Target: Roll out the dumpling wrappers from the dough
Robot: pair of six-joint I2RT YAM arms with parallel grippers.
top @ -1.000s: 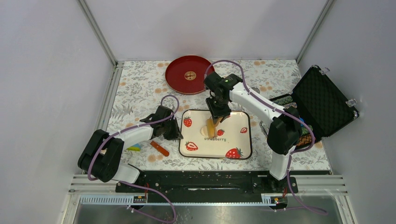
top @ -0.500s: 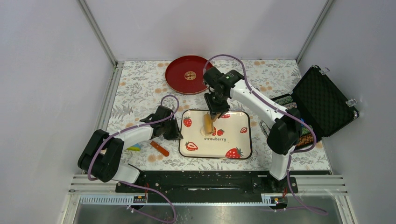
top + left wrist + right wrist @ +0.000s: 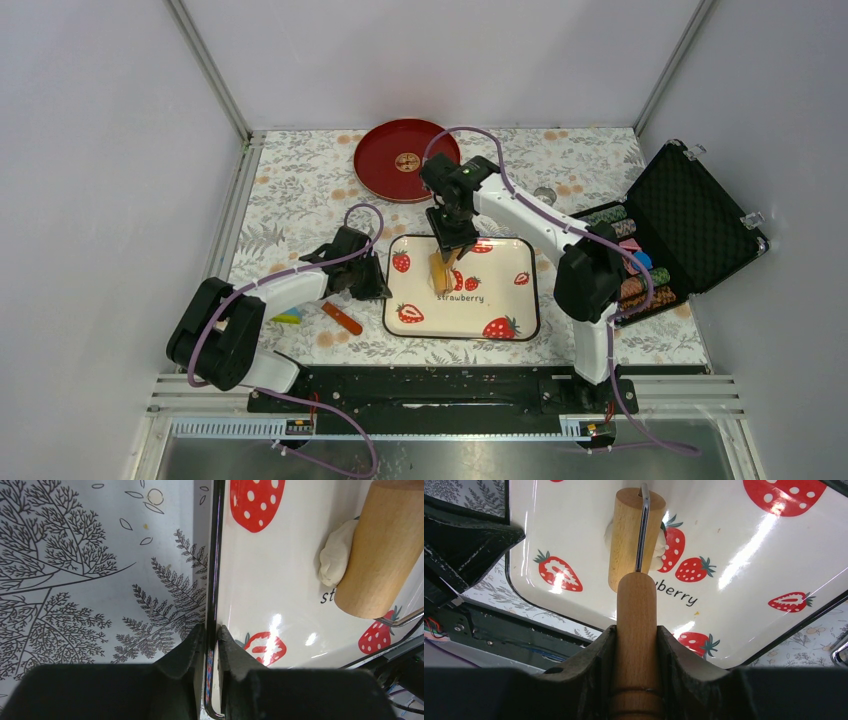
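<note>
A white strawberry tray lies in the middle of the mat. My left gripper is shut on its left rim, one finger on each side of the black edge. My right gripper is shut on the wooden handle of a small rolling pin. Its roller lies on the tray over the dumpling wrapper, a pale piece of dough. The dough shows only at the roller's sides; the roller hides the rest.
A red round plate sits behind the tray. An open black case with stacked chips stands at the right. An orange stick and a small coloured block lie left of the tray by my left arm.
My right arm has moved slightly left, carrying the roller a little leftward over the dough. The left gripper and the tray have stayed put.
</note>
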